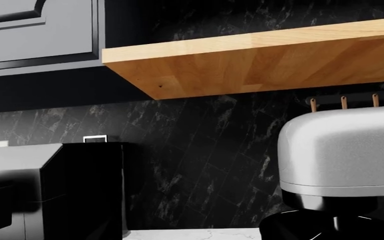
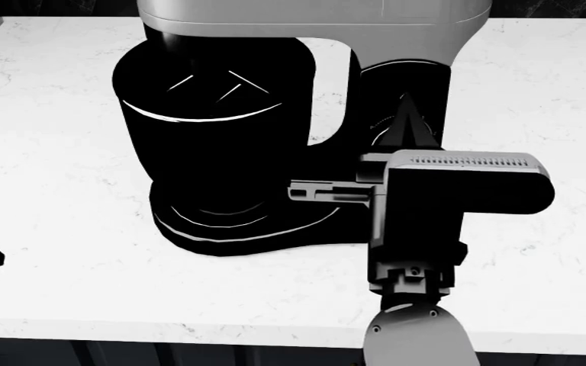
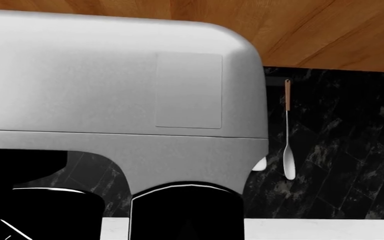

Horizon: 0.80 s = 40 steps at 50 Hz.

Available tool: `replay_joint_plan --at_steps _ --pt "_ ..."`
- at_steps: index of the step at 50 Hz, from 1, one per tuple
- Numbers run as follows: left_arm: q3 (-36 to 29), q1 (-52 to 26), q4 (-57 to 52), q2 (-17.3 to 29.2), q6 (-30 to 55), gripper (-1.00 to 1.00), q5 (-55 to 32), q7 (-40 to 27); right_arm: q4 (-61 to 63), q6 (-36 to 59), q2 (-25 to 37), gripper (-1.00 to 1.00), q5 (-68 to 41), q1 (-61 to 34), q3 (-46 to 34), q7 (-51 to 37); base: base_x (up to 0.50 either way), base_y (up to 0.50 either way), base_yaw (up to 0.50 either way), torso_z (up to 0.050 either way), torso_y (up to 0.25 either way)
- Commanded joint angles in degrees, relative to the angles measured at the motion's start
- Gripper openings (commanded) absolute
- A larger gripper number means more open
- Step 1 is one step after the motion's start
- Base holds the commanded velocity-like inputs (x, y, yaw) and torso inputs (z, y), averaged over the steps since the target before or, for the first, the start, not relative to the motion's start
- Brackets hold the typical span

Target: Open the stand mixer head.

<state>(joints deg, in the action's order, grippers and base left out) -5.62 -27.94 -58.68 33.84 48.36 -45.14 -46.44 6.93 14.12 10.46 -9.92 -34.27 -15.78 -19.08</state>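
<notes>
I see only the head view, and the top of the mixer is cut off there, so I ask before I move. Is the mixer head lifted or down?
Observer: Down. In the right wrist view the mixer head lies level over the black bowl.
Operator: Is there anything higher than it?
Observer: Yes. A wooden shelf is fixed to the wall above the mixer head, and the left wrist view shows dark wall between the two.
Operator: And behind it?
Observer: A spoon with a brown handle hangs on the dark wall, just beside the rounded end of the mixer head.
</notes>
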Motion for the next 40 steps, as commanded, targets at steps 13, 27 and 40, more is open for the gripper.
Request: replay_joint_plan --at_steps 13,27,40 --pt "-3.6 -0.9 0.4 6.3 -8.2 1.0 -5.3 -5.3 -4.4 -2.8 -0.9 -1.0 0.9 -1.2 0.2 0.5 0.0 0.0 0.0 0.0 0.0" --pt "-8.0 -2.7 4.6 3.8 -10.0 1.0 0.3 -3.1 -7.9 -5.1 -1.1 -1.0 1.4 -1.5 -0.4 -0.2 0.0 0.0 0.0 0.0 0.0" --pt "-3.0 0.1 -0.5 8.6 -10.1 1.0 -6.6 -6.7 -11.0 -6.9 -1.2 -1.0 2.1 -2.8 -1.1 -0.8 0.0 0.0 0.0 0.0 0.0"
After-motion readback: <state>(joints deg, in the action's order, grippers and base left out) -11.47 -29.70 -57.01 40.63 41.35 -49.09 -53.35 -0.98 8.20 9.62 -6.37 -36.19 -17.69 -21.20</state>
